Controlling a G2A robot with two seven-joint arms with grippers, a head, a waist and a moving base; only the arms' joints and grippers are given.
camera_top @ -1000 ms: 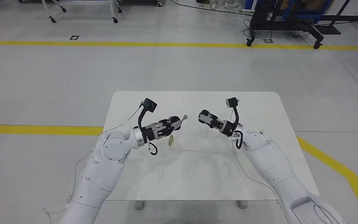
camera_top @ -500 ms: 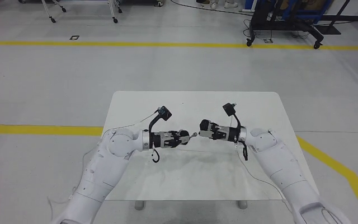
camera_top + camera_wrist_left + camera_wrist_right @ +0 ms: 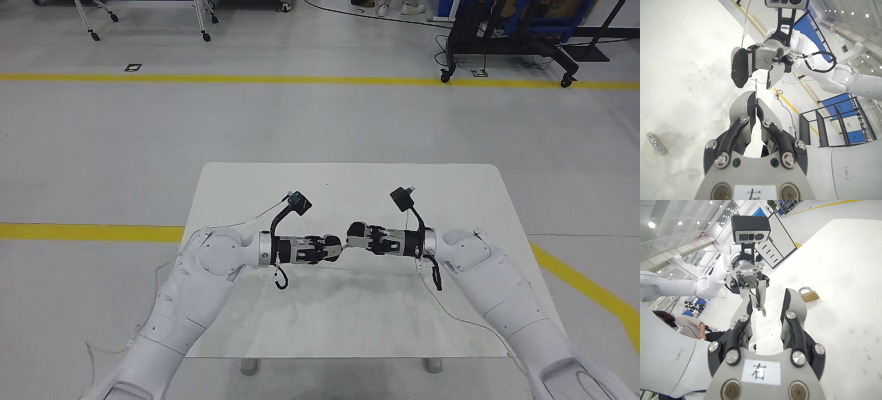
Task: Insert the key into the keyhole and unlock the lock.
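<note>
From above, the left gripper (image 3: 338, 246) and right gripper (image 3: 351, 236) sit tip to tip over the white counter's (image 3: 450, 190) middle. In the left wrist view, the left one pinches a thin silver metal key (image 3: 755, 86), whose head pokes between the right one's wide-spread jaws. In the right wrist view, the brass padlock (image 3: 810, 295) lies apart on the counter. The key looks light, stiff and slick, probably best clamped across its flat head.

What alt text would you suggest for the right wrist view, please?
The left gripper, shut on the key, holds it between the fingers of the open right gripper. A brass padlock lies beyond on the white table.
</note>
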